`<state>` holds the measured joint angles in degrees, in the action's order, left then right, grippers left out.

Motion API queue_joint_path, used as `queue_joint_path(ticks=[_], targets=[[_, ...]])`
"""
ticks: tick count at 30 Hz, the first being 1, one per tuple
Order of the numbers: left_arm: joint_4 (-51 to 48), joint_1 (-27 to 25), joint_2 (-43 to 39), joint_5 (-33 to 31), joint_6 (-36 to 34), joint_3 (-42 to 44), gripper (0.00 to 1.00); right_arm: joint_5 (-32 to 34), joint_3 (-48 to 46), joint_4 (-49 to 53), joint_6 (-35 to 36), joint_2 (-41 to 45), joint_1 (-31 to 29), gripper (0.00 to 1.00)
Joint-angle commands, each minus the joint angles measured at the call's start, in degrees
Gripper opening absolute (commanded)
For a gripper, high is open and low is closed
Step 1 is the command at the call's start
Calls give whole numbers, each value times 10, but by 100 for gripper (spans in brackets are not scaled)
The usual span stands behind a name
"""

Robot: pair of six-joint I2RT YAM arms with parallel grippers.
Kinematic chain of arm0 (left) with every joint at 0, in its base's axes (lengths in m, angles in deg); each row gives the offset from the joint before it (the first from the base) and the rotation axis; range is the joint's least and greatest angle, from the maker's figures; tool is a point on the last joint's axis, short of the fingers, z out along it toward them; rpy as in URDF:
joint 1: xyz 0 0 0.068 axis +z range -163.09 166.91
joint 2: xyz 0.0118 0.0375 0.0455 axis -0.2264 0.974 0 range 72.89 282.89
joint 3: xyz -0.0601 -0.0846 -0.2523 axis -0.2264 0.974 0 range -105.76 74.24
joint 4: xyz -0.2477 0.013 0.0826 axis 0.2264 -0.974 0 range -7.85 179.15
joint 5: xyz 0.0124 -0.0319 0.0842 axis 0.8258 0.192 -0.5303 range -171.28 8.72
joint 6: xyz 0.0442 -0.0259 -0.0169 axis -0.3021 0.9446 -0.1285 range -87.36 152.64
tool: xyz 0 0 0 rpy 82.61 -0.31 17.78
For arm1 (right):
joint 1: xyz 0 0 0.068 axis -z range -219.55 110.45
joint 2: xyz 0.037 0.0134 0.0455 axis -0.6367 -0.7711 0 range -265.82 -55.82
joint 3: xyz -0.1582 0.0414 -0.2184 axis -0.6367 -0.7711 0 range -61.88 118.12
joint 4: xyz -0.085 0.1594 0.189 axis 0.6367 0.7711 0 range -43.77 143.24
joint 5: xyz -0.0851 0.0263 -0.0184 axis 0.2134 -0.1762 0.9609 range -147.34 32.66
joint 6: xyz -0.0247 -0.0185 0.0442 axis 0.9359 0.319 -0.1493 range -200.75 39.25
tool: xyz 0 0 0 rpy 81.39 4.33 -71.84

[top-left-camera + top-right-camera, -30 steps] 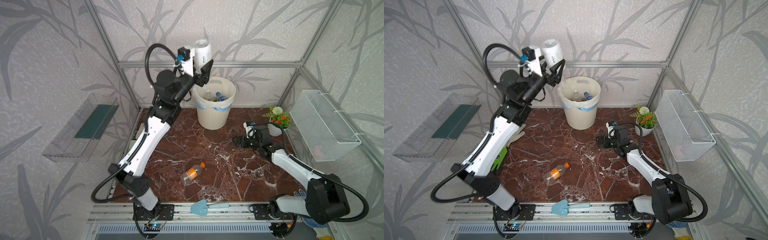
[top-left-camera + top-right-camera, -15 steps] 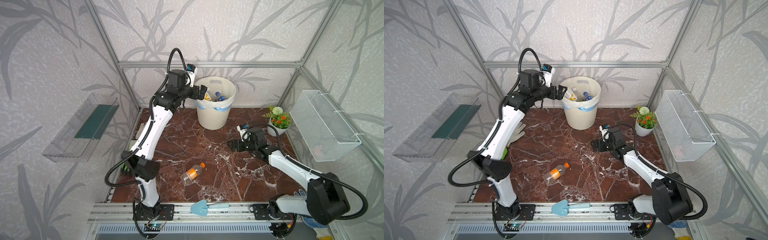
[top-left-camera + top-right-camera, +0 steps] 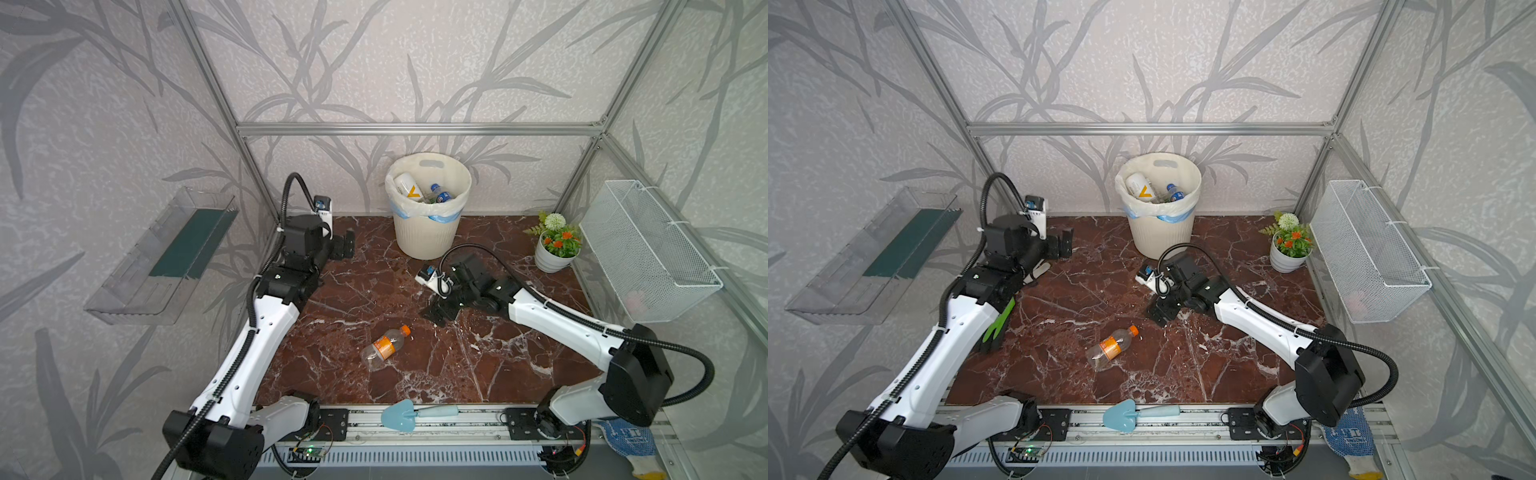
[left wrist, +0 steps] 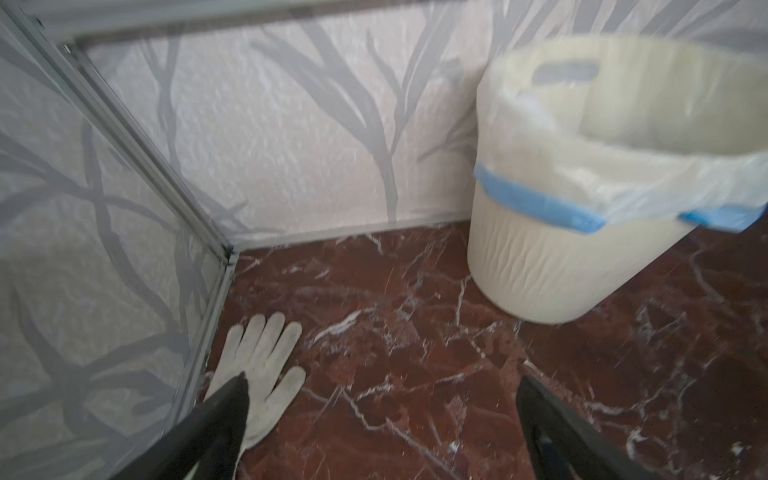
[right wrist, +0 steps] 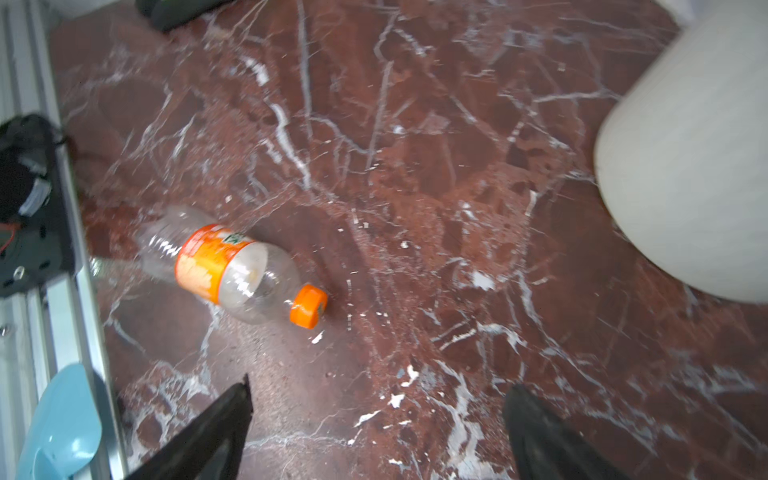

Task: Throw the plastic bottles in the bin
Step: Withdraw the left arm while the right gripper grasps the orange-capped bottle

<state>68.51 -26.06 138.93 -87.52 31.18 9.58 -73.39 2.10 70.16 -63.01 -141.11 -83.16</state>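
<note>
Both claws wide, empty.
The left claw (image 3: 348, 248) at bench (image 3: 498, 374) far-left corner; right claw (image 3: 440, 311) near orange-capped bottle (image 3: 384, 347).

Item one, my left arm (image 3: 266, 332): it reached toward the rear left, bent at the elbow, with the wrist turned level and facing inward. Its left gripper (image 3: 347, 248): the jaws stood wide apart and held nothing.

Item two, my right arm (image 3: 557, 320): it stretched low toward the middle, wrist tipped downward. Its right gripper (image 3: 441, 311): the jaws were likewise spread wide and empty, and both black fingers (image 5: 216, 424) showed in my wrist view.
</note>
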Motion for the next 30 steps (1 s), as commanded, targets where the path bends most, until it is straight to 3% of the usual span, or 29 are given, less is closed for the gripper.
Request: queue_joint_path(ticks=[1, 6, 12, 23, 30], targets=[[36, 8, -39, -21, 0, 63, 99, 11, 45, 70, 101, -35, -42, 95], [48, 12, -47, -1, 18, 72, 99, 22, 104, 94, 170, -97, -108, 97], [39, 23, -49, -101, 52, 67, 97, 19, 150, 98, 223, -176, -146, 98], [45, 47, -58, -73, 72, 72, 97, 0, 212, 104, 270, -276, -181, 96], [45, 57, -53, -59, 79, 71, 97, -1, 195, 65, 260, -293, -183, 92]])
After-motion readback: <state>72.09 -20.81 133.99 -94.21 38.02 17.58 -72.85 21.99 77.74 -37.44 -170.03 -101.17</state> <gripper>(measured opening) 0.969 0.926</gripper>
